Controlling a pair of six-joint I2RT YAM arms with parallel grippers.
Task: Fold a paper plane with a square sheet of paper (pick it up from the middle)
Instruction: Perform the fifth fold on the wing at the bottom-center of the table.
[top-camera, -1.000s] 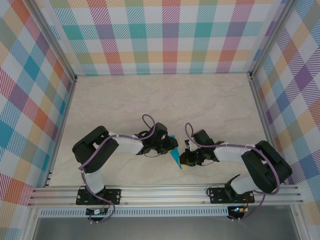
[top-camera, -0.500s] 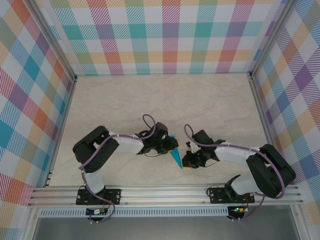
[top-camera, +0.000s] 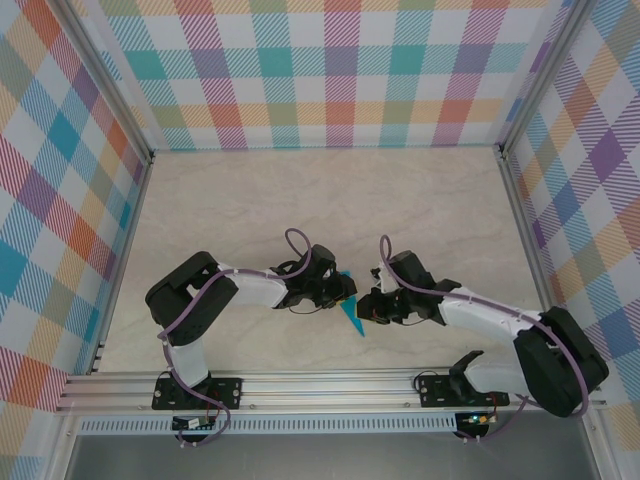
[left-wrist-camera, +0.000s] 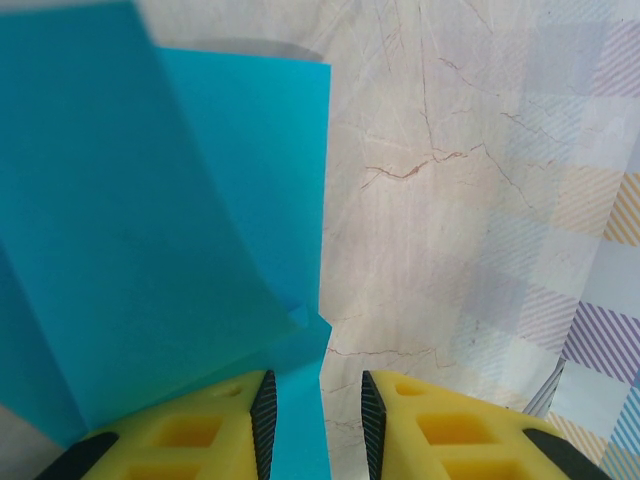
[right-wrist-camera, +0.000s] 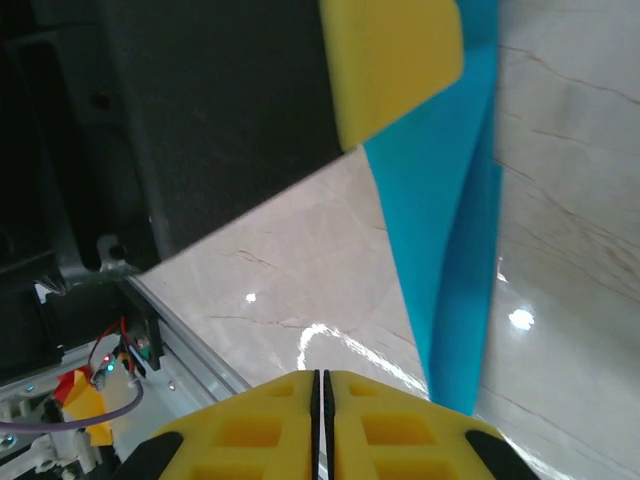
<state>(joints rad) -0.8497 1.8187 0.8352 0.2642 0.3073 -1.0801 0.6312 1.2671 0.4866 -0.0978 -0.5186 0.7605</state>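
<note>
One smooth, seemingly pointed paper plane (top-camera: 352, 316)

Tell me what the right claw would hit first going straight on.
Most likely the left claw, its black body straight ahead across the table; the teal paper lies just beside that line. Depth is unclear.

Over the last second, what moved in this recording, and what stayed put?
The right arm stretched out: its elbow swung toward the right wall and the near edge, and the shut right end effector shifted slightly farther from the bases, next to the folded teal paper. Nothing was gripped or released. The left end effector and the paper stayed put.
</note>
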